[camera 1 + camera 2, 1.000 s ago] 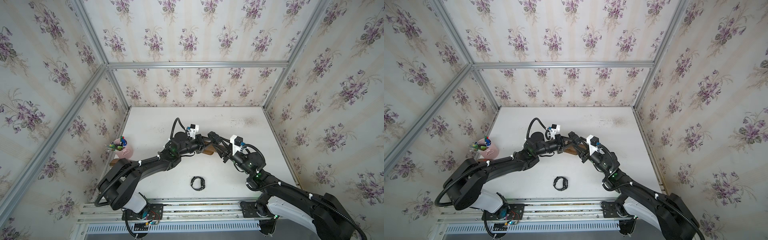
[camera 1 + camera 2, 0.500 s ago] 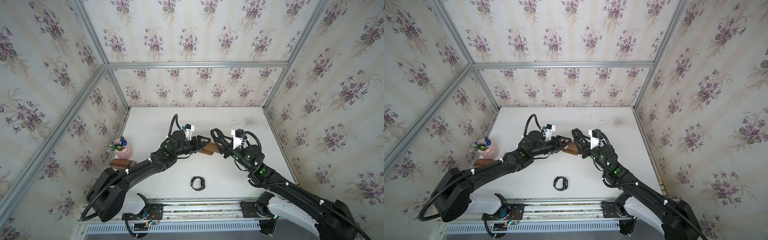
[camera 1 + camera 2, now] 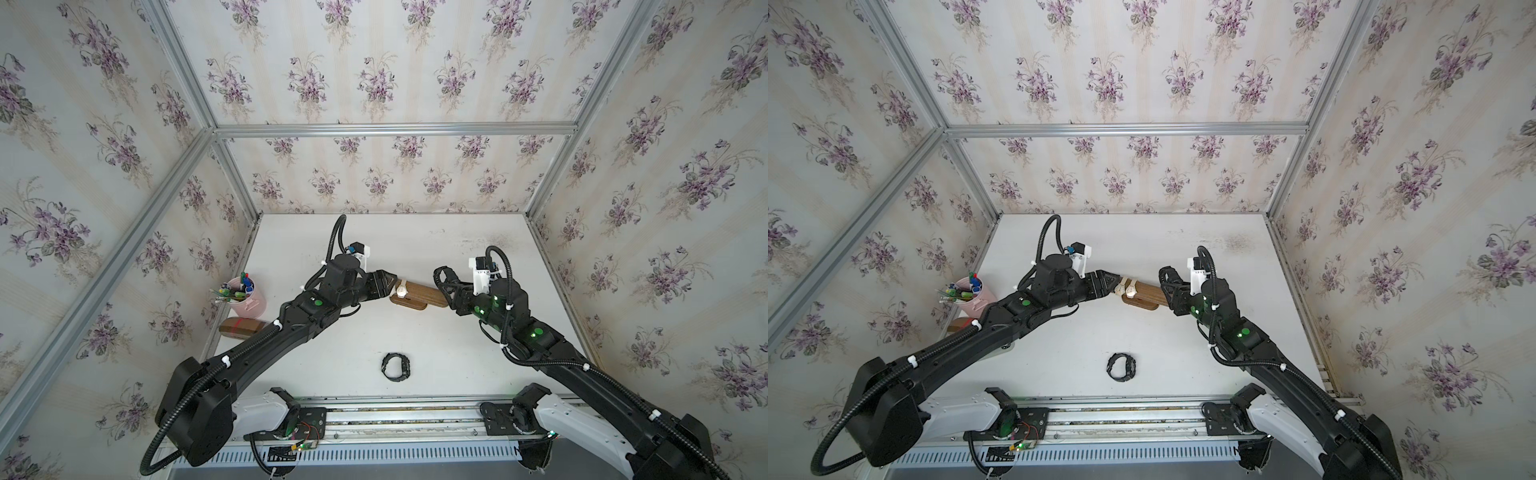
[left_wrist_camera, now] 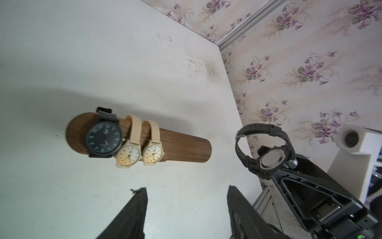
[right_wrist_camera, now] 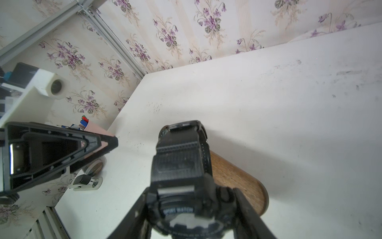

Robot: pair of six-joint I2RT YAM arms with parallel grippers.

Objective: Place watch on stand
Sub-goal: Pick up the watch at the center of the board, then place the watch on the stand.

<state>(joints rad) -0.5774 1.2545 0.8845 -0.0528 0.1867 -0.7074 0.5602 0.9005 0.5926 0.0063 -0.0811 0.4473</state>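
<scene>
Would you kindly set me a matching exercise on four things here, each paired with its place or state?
Things:
1. sport watch
2. beige watches
3. pink cup
4. left gripper

Places or states:
A. open, holding nothing
B. strapped around the stand
C. holding pens
D. held in the right gripper

Pairs: 1-D, 2-B, 3-C, 4-A.

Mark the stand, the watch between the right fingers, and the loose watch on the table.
stand (image 4: 182,149): left wrist view, bare wood of the bar.
held watch (image 4: 269,160): left wrist view, case back.
loose watch (image 3: 405,366): a top view, its case.
</scene>
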